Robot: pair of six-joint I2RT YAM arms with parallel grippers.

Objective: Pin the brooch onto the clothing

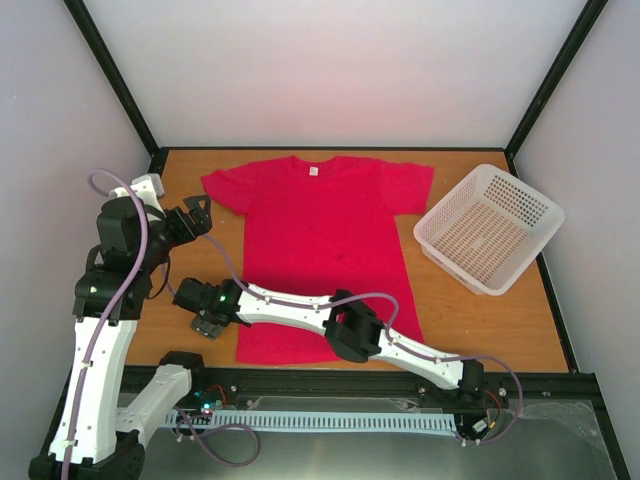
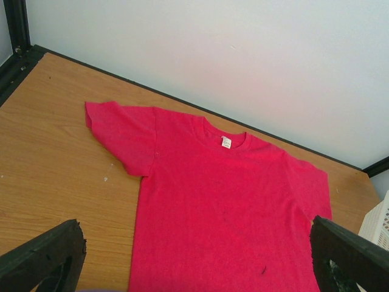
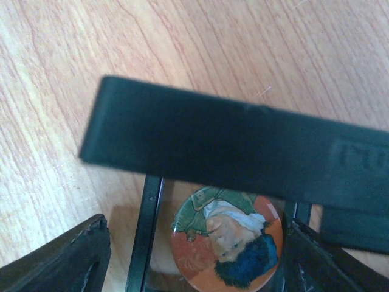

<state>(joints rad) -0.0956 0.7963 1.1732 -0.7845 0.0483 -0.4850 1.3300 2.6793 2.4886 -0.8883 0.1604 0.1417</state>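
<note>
The red T-shirt lies flat on the table, neck with white label at the far side; it also shows in the left wrist view. The brooch, a round pin with a portrait on orange, lies inside a small black frame-like case on the wood. My right gripper is open, one finger on each side of the brooch and case. In the top view the right gripper is low, just left of the shirt's hem, hiding the brooch. My left gripper is open and empty, raised beside the left sleeve.
A white perforated basket stands at the right of the table, its corner showing in the left wrist view. The right arm stretches across the shirt's lower hem. Black frame posts and white walls enclose the table.
</note>
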